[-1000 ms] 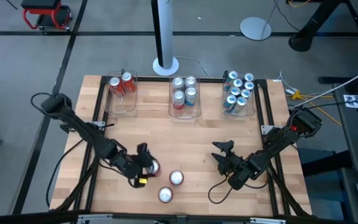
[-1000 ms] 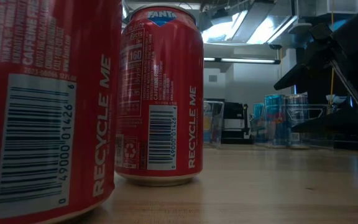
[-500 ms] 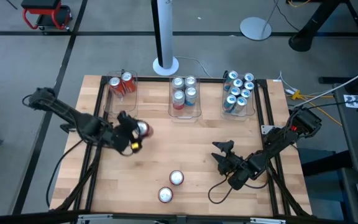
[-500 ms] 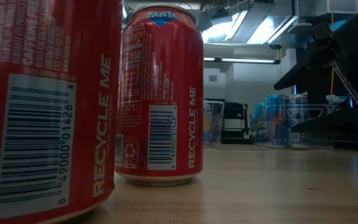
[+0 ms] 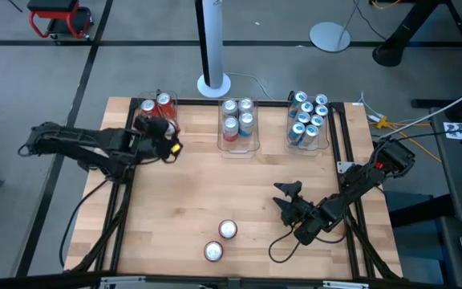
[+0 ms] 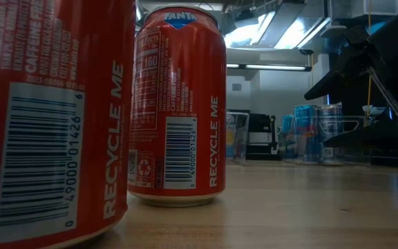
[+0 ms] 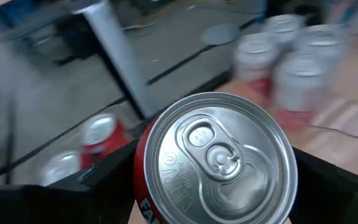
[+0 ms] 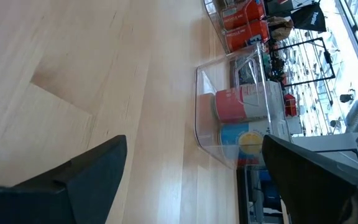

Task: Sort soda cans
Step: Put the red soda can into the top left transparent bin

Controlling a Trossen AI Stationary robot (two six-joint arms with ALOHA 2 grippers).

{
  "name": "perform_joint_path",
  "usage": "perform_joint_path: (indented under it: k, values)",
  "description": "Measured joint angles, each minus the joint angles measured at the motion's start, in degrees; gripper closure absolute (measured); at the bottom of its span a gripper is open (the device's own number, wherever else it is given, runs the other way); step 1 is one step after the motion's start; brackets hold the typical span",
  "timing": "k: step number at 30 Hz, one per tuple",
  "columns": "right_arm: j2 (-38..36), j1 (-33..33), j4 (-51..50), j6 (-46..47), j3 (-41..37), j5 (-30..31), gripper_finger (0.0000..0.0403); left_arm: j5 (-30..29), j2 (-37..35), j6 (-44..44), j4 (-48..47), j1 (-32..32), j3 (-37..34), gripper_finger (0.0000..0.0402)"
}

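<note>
Wooden worktop (image 5: 239,185), three clear bins along far edge. Left gripper (image 5: 157,128) clamped on a red can (image 7: 215,163), at the far-left bin (image 5: 157,144) holding two red cans (image 5: 156,106). Right gripper (image 5: 289,198) wide open, empty, near the right edge. Two loose cans (image 5: 220,240) stand near the front edge.
</note>
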Motion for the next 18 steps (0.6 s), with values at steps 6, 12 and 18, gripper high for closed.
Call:
perform_joint_path:
  k: [6,12,18]
  values:
    - [0.0,0.0,-0.02,-0.01,0.0,0.0,0.0029,-0.24,0.08,1.62,-0.91,10.72,-0.42,0.0094]
    - [0.0,-0.02,-0.02,-0.02,0.0,-0.01,0.0029,-0.12,0.61,3.43,-0.18,18.12,-0.43,0.0094]
    - [0.0,-0.01,-0.09,-0.02,0.0,0.01,0.0029,4.53,3.15,7.25,3.25,23.84,-0.44,0.0094]
